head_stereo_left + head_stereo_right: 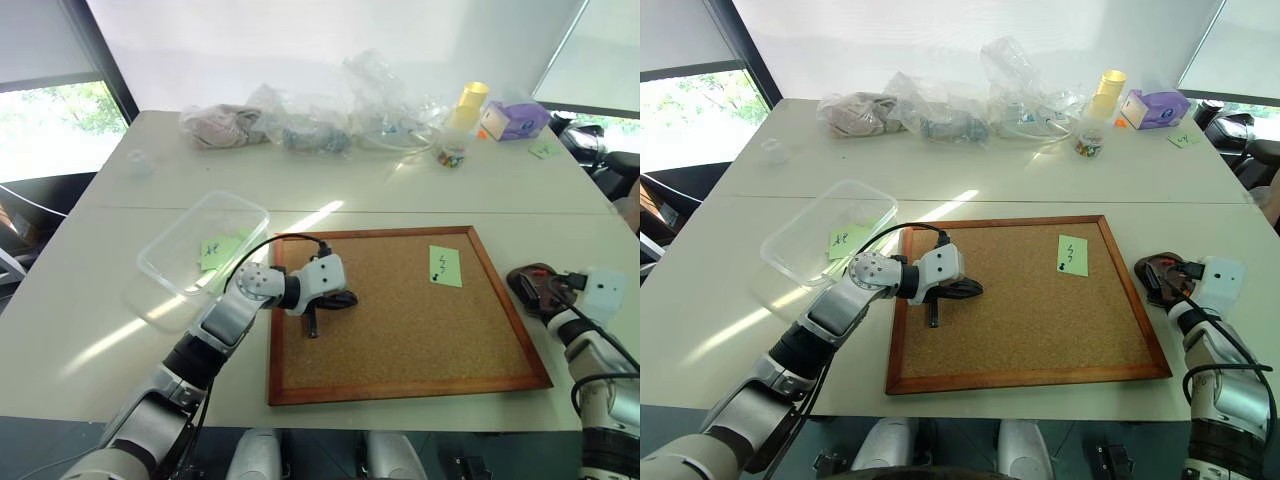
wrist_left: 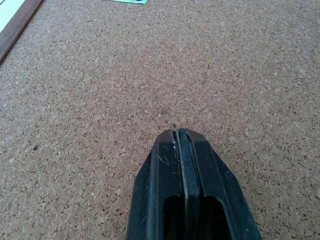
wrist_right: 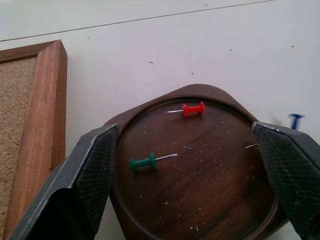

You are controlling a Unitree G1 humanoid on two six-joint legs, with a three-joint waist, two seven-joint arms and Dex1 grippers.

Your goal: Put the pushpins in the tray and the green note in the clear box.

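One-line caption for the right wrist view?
Open right claw straddles the tray, which holds a green pushpin and a red pushpin.

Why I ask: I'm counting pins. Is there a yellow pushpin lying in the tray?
No: the tray holds a red pushpin and a green pushpin, none yellow.

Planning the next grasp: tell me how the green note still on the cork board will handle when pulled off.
The green note is thin paper lying flat on the cork board, so it will likely be floppy and very light. A dark pushpin sits at its lower corner, so it may tear if tugged. Lying flush, its edge could be hard to catch.
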